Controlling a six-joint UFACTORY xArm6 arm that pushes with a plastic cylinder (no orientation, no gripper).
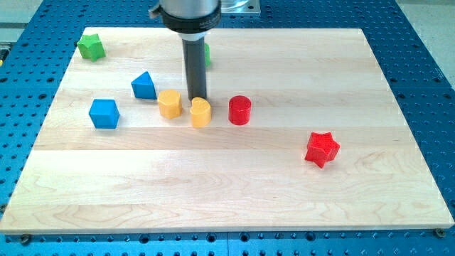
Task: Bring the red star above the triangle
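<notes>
No pincer fitted, so no grip state. My tip sits just behind a yellow block. Red star well right, nearer; blue triangle left. Approach step: next, circle round the star's right.

We note a pale wooden board, smooth with visible grain in glued strips. Our rod appears dark, matt metal. The red star and blue triangle look like smooth, slightly glossy plastic.
</notes>
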